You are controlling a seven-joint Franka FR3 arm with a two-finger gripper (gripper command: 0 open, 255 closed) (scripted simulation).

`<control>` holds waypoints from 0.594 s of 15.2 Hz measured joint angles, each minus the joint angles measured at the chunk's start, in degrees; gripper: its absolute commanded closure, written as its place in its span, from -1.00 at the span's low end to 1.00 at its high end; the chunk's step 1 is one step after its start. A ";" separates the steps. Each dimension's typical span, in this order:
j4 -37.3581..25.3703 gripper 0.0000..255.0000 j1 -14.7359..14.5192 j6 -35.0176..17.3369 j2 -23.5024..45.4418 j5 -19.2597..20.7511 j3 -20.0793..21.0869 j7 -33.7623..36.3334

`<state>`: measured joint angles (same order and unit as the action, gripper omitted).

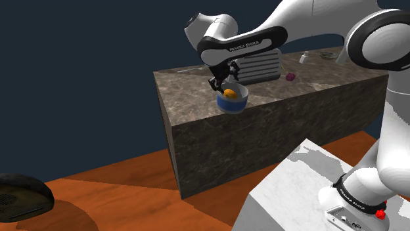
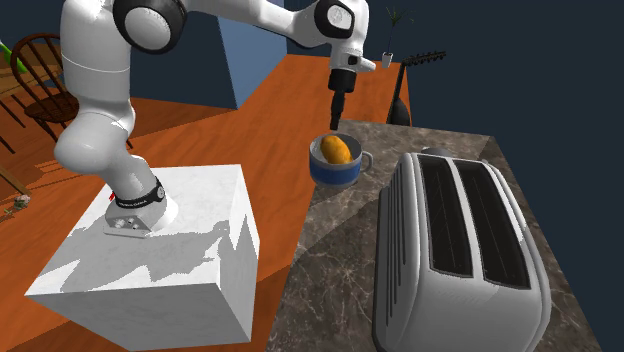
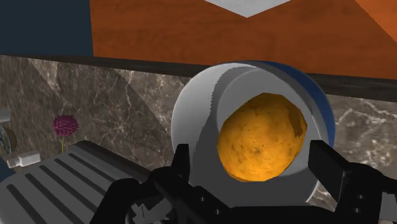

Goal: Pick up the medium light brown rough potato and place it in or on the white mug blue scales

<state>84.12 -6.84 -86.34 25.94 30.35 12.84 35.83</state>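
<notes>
Orange-brown and mottled, the potato point(image 3: 261, 137) lay inside the mug point(image 3: 197, 121), against the side of its white inner wall away from the toaster. The mug, with a blue band round its outside, stood upright near the edge of the dark veined stone counter point(image 2: 340, 235), just in front of the grey slotted toaster point(image 2: 455, 250), its handle turned toward the toaster.

My gripper point(image 3: 252, 156) hung directly above the mug's mouth, pointing down into it. Its black fingers point(image 3: 324, 159) stood apart, one on each side of the potato, and neither touched it; I held nothing.

In the second exterior view the potato was an oval, its long axis slanting across the mug's opening from that view's upper left to its lower right. From my wrist it looked nearly round, so I could not tell how steeply it leaned.

A small purple flower point(image 3: 64, 124) stood on the counter beyond the toaster. My white stand point(image 2: 170, 260) sat beside the counter on the reddish wood floor point(image 1: 118, 190).
</notes>
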 measured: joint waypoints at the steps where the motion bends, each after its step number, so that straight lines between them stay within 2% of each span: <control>1: 0.00 -1.00 0.00 0.00 0.00 0.00 0.00 0.00; 4: -1.09 -1.00 -0.30 0.83 0.30 -0.01 0.06 -0.10; 7: -8.07 -1.00 -2.16 5.72 2.55 0.12 0.31 -0.76; 9: -10.14 -1.00 -2.63 7.36 2.96 0.18 0.35 -1.20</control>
<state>73.98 -9.47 -78.98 28.89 30.53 13.19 34.63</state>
